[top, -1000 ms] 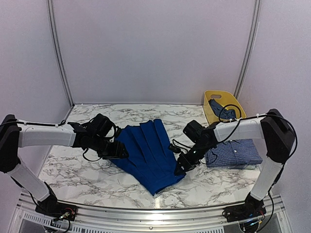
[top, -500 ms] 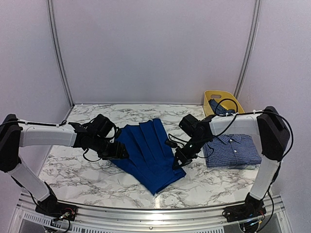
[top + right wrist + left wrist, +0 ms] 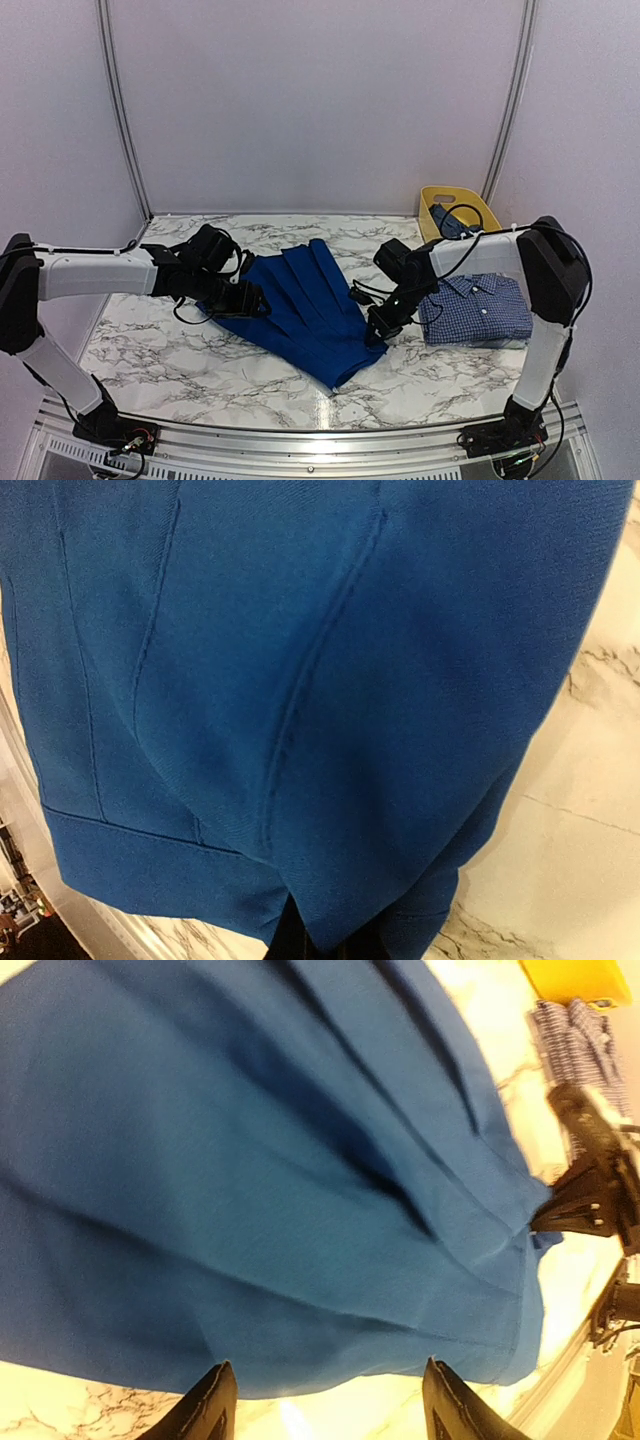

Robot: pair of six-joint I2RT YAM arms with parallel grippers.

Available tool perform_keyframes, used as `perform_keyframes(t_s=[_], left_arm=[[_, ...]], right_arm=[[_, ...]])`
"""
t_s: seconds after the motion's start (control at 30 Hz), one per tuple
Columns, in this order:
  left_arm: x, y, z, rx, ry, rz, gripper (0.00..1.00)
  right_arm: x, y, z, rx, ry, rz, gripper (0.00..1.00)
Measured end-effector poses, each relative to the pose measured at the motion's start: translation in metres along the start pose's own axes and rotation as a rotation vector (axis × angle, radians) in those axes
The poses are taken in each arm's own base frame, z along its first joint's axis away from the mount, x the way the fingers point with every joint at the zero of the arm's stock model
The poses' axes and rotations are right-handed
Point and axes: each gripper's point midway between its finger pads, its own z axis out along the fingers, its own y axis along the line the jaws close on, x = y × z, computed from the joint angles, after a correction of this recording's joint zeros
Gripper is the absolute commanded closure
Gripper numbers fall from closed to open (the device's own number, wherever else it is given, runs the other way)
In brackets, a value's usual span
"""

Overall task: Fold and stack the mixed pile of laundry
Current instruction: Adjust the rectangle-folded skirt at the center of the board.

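The royal-blue garment (image 3: pixel 305 310) lies spread on the marble table (image 3: pixel 150 350), with pleat-like folds running front to back. My left gripper (image 3: pixel 252 300) is at its left edge. In the left wrist view this gripper (image 3: pixel 330 1412) is open, its fingertips (image 3: pixel 215 1410) just short of the cloth's hem (image 3: pixel 300 1360). My right gripper (image 3: pixel 378 325) is at the garment's right edge, shut on a fold of the blue cloth (image 3: pixel 330 780) that drapes over its fingers. The folded checked shirt (image 3: pixel 475 305) lies at the right. A dark denim piece (image 3: pixel 452 222) sits in the yellow tub (image 3: pixel 440 195).
The yellow tub stands at the back right corner, behind the checked shirt. Bare marble shows to the left of the blue garment and along the front edge. Curved frame posts (image 3: pixel 118 110) rise at the back corners.
My right gripper has moved back and a little right with the blue cloth's edge in it, and the garment has shifted right. My left gripper has crept back along the left edge.
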Motion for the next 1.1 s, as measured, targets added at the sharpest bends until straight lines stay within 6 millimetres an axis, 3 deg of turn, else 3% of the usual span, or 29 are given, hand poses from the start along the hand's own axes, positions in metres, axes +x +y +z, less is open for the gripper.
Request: perform_keyframes(t_s=[0.27, 0.4, 0.6, 0.7, 0.93, 1.1], left_arm=[[-0.043, -0.031, -0.006, 0.065, -0.075, 0.067, 0.34], [-0.057, -0.034, 0.010, 0.064, -0.078, 0.070, 0.34], [-0.029, -0.012, 0.050, 0.034, 0.039, 0.039, 0.38], [-0.014, -0.006, 0.064, 0.028, 0.090, 0.031, 0.41], [-0.002, 0.000, 0.078, 0.042, 0.118, 0.048, 0.47], [-0.003, -0.001, 0.080, 0.051, 0.107, 0.072, 0.48]], right_arm=[[-0.020, 0.007, 0.011, -0.086, -0.047, -0.009, 1.00], [-0.020, 0.017, 0.016, -0.127, -0.064, -0.020, 1.00], [0.007, 0.054, 0.031, -0.177, -0.020, -0.057, 1.00], [0.013, 0.063, 0.033, -0.185, -0.001, -0.055, 1.00], [0.006, 0.067, 0.020, -0.149, 0.015, -0.039, 0.94], [-0.004, 0.069, 0.011, -0.128, 0.006, -0.048, 0.99]])
